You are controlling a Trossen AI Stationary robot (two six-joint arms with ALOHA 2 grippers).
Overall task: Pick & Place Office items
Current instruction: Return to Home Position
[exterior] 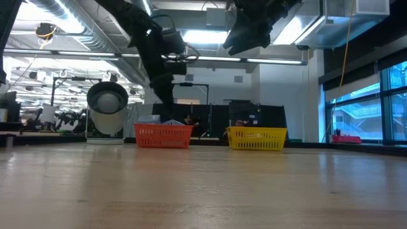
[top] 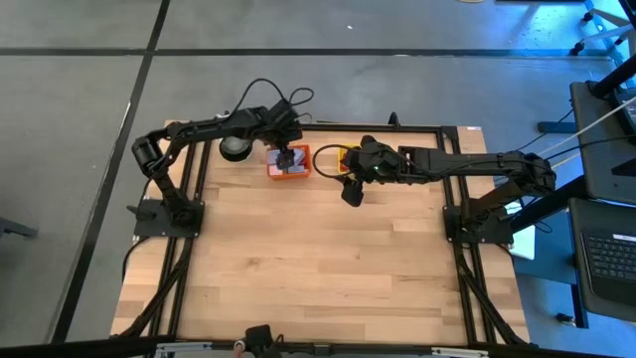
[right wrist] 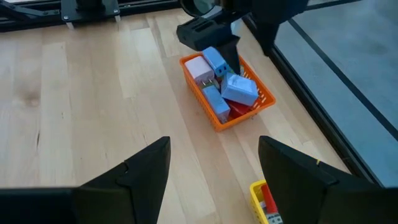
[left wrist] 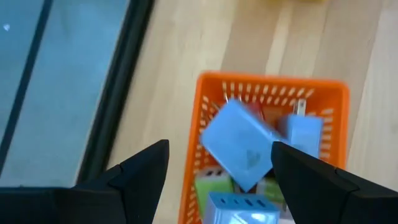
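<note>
L pincer: fingers wide apart, nothing btwn them, hanging directly over the orange plastic mesh bin. R pincer: also spread and empty, raised above the table nr the yellow plastic mesh bin.

Most task items we can see lie heaped in the orange bin: small boxy plastic charger adapters in pale blue, lilac, pink, green and a bit of red. We spot none on the bare wood.

Handling, our judgement: light, rigid, smooth-sided, so prob. slippery. Metal prongs stick out of one. Best taken across two flat opposite faces of the body, not by the prongs. Heap is loose, so a nudge could shift neighbours.

Surface: pale wood-plank table w/ black frame. Both bins sit nr its far edge, orange left of yellow, apart. A round grey cylindrical object stands just beside the orange bin, toward the far-left corner.

Room: concrete floor, open ceiling w/ ducts and strip lights, windows to one side.
</note>
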